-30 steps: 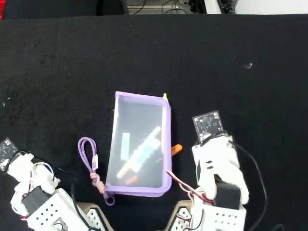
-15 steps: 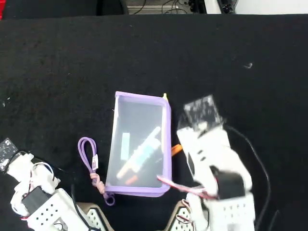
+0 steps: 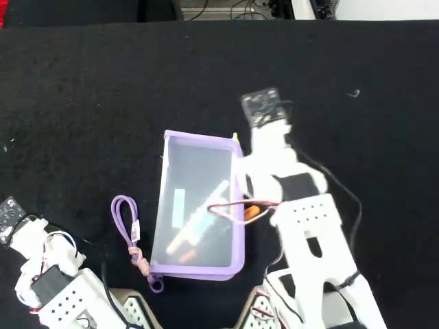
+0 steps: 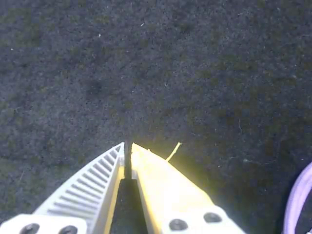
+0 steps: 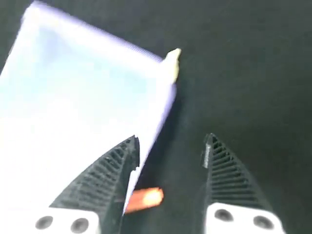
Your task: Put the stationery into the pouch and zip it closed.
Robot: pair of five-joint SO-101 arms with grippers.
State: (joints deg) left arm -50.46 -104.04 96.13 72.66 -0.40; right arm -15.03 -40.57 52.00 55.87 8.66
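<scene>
My right gripper (image 5: 171, 141) is spread open and empty over the right long edge of the purple pouch (image 3: 195, 178). The pouch lies on the table (image 3: 82, 89), long axis pointing away from my bases. An orange pen end (image 5: 146, 197) pokes out of that edge, just beside one finger. My left gripper (image 4: 127, 146) is pinched shut, empty and well apart, so the right arm is nearer.

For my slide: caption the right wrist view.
Open right end effector over the edge of the purple pouch, an orange item alongside.

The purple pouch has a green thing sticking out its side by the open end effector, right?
Not green. It's an orange thing sticking out of the purple pouch, by the open right end effector; the right wrist view shows it.
</scene>
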